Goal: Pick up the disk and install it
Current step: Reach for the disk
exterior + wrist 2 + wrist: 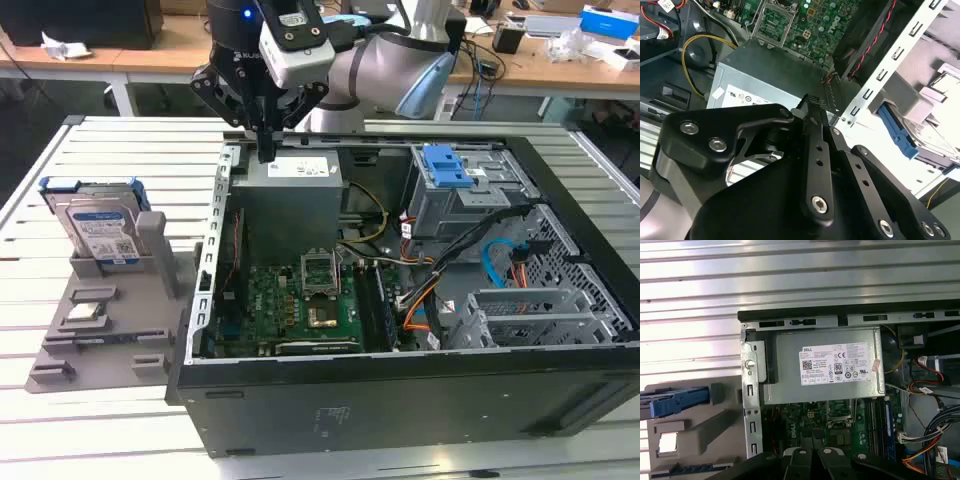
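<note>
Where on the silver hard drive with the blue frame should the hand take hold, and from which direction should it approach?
Probably the upper half of the silver metal hard drive with its blue plastic rail frame, from above. It stands on edge in the grey plastic stand, so its foot is enclosed while the top and broad faces are free.

Upright blue-railed disk (pixel 98 222) in holder (pixel 150 245)

The disk (pixel 100 228) shows bright silver metal with a blue plastic rail. The gripper (pixel 266 150) is matt black. The desk (pixel 130 160) is pale, glossy ribbed metal.
</note>
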You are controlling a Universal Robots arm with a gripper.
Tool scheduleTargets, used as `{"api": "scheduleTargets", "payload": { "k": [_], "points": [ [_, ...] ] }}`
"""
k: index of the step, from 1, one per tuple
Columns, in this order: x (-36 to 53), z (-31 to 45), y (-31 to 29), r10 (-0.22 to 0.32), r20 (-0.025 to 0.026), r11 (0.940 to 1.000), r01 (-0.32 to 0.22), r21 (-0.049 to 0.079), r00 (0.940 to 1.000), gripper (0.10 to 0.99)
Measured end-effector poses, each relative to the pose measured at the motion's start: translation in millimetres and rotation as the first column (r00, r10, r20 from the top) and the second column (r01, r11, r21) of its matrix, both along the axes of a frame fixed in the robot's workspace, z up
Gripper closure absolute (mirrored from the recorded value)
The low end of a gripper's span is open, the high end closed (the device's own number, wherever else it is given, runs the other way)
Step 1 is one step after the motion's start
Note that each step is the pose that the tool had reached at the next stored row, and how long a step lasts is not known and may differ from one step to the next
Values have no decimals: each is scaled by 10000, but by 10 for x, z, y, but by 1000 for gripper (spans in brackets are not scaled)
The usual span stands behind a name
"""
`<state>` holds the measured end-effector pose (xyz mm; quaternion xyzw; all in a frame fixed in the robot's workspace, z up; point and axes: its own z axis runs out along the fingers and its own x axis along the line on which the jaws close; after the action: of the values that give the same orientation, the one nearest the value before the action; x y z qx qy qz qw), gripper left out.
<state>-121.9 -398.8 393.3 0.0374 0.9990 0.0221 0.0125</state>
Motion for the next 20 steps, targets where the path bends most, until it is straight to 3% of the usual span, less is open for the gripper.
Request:
{"api": "scheduleTargets", "payload": {
  "k": [10,16,20],
  "points": [
    [-245,0,0,-1,0,10000,1,0,10000,980],
    [-337,0,0,0,-1,10000,0,0,10000,980],
    [-455,0,0,0,0,10000,0,-1,10000,980]
  ]
}}
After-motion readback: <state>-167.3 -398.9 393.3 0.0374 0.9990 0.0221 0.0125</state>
